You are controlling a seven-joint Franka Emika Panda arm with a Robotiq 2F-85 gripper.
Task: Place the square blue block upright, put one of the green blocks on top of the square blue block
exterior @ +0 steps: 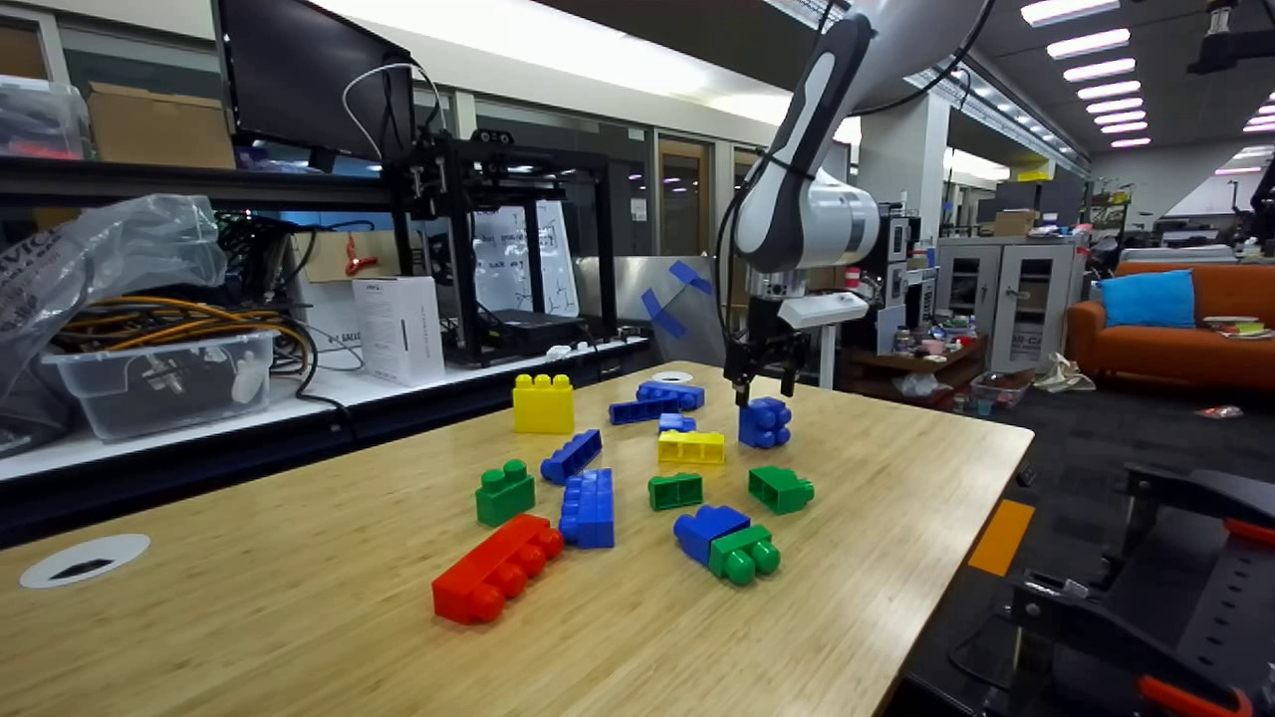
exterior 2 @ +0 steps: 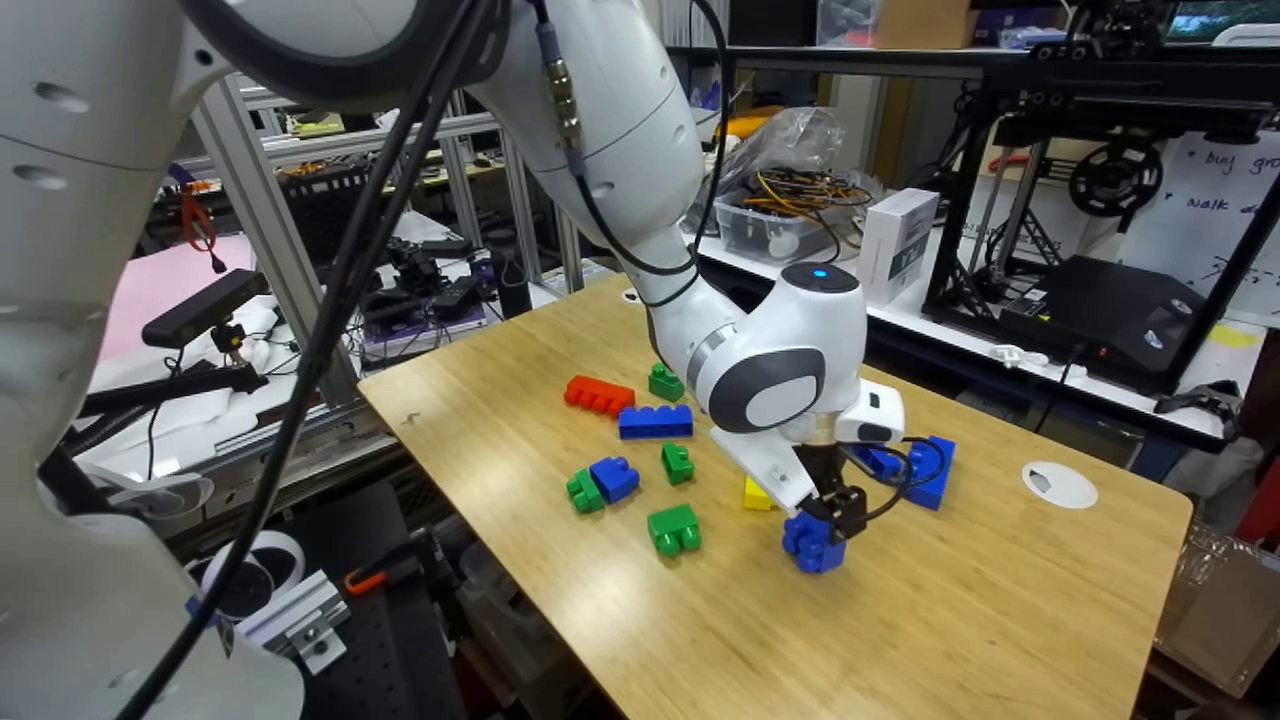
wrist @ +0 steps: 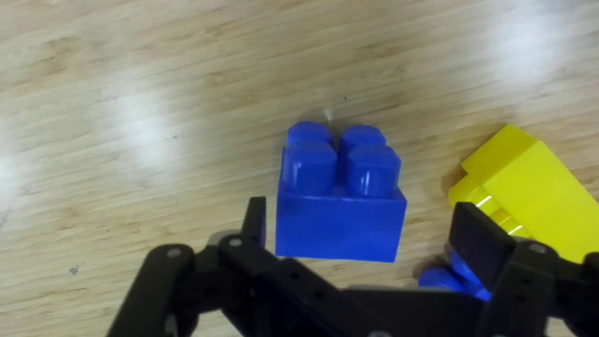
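Robotics lab, robot arm (exterior: 797,219) above a wooden table (exterior: 697,647), bench (exterior: 408,394) beside the table with cable bin (exterior: 164,388) and what is probably a 3D printer (exterior 2: 1100,300), orange sofa (exterior: 1175,349) beyond the table

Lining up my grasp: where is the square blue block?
In the wrist view, the square blue block lies near centre, left of the yellow block; in an exterior view, it sits beneath the open end effector.

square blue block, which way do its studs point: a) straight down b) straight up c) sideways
c) In both exterior views the square blue block lies on its side, its studs jutting out from an upright face.
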